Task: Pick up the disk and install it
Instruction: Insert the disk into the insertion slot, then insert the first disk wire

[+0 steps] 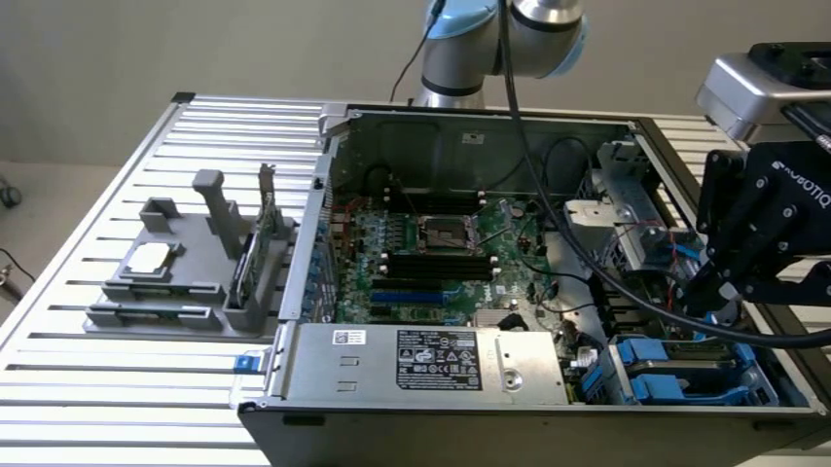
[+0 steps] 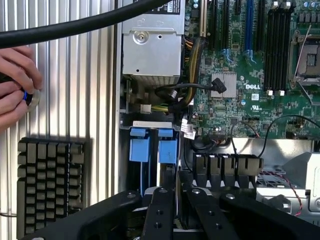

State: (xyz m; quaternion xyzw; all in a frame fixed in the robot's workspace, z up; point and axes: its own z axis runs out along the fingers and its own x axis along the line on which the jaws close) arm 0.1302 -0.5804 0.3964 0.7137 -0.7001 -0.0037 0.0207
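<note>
Little done yet: disk [image 1: 668,379] sits in case bay [image 1: 776,387], lower right of exterior frame; gripper [image 1: 727,292] fingers [image 2: 159,215] narrow, seemingly pinching it (grip unproven). Lift and install remain.

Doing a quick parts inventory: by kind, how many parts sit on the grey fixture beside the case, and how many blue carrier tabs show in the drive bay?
Silver chip: 1
Green circuit card: 1
Blue carrier tabs: 2
Total: 4
</note>
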